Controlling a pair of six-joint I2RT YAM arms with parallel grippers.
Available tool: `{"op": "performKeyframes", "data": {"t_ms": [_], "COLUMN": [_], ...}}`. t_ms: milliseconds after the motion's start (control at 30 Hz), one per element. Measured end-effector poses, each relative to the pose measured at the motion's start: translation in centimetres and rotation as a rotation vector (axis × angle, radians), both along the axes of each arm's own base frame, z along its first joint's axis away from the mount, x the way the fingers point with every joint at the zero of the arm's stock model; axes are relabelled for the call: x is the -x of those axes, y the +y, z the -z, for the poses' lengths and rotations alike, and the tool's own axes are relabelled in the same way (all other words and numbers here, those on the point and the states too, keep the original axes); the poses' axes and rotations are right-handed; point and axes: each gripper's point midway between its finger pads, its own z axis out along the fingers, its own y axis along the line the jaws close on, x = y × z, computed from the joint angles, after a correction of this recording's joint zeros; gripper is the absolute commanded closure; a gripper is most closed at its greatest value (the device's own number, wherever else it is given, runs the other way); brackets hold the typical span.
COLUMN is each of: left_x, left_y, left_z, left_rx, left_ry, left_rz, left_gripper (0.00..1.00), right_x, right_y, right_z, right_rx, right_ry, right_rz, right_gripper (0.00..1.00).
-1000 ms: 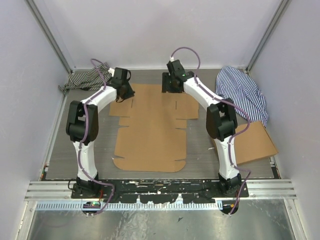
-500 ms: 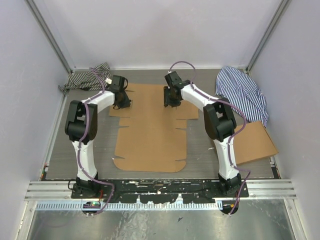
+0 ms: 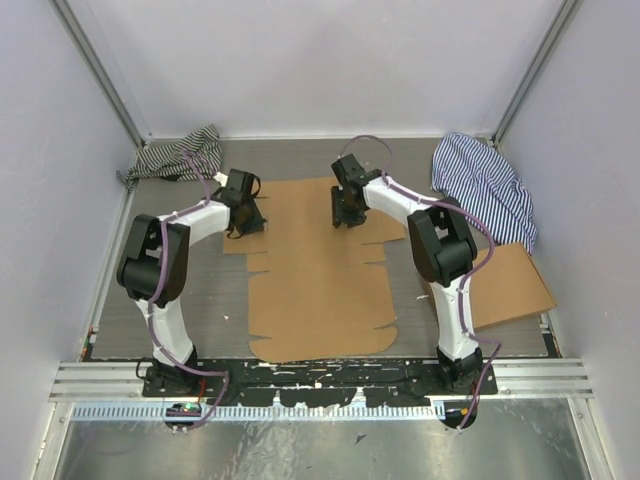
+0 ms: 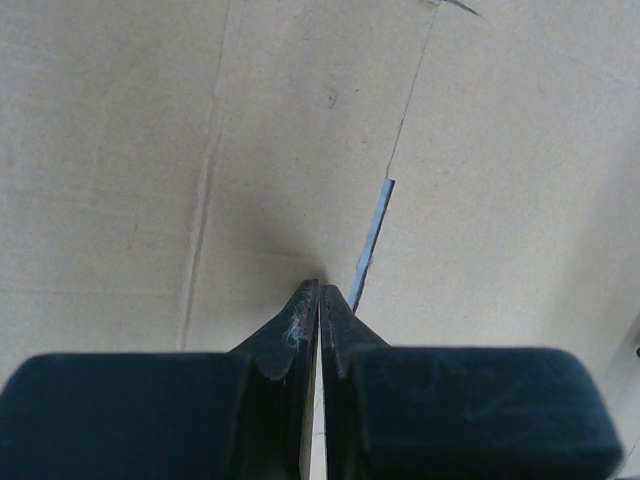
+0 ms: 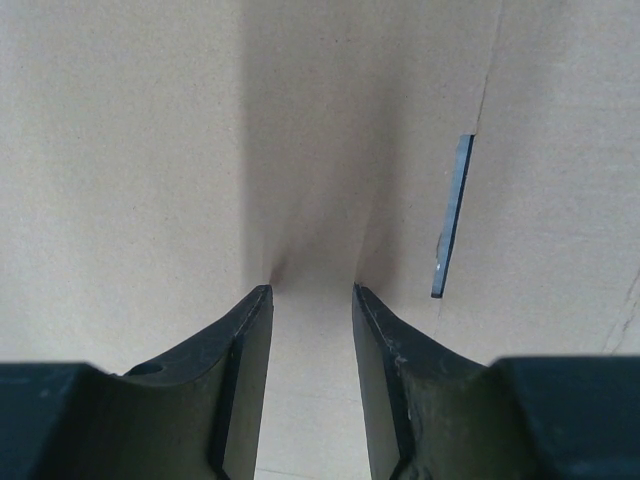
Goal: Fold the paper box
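Dragged nearward, the box (image 3: 320, 270) had slid toward the bases. It lay flat, long axis running far to near, its bulk nearward of both pincers. The left gripper (image 3: 243, 222) pressed the far-left flap, fingers together, gripping nothing; the right gripper (image 3: 345, 215), half open, pressed nearer the midline, likewise empty.

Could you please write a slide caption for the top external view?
Left gripper and right gripper rest tips-down on the far end of the flat, unfolded paper box.
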Motion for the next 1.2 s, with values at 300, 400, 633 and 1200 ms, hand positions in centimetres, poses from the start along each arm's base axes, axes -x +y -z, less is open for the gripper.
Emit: {"op": "performKeyframes", "data": {"t_ms": [300, 400, 633, 1200], "left_x": [3.0, 1.1, -4.2, -9.4], "left_y": [1.1, 1.2, 2.6, 5.7], "left_z": [-1.1, -4.0, -11.3, -2.2], "left_rx": [-0.099, -0.130, -0.066, 0.092], "left_ry": [0.076, 0.031, -0.150, 0.000], "left_rz": [0.035, 0.048, 0.011, -0.083], "left_gripper": [0.58, 0.43, 0.30, 0.29], "right_x": [1.8, 1.4, -1.5, 4.5], "right_y": [0.1, 0.3, 1.9, 0.2], "right_z": [-0.4, -1.8, -8.1, -1.7], "right_rx": [0.027, 0.031, -0.040, -0.038], "right_ry": [0.022, 0.011, -0.124, 0.060], "right_rz": [-0.045, -0.049, -0.053, -0.078], "right_gripper": [0.50, 0.46, 0.50, 0.53]}}
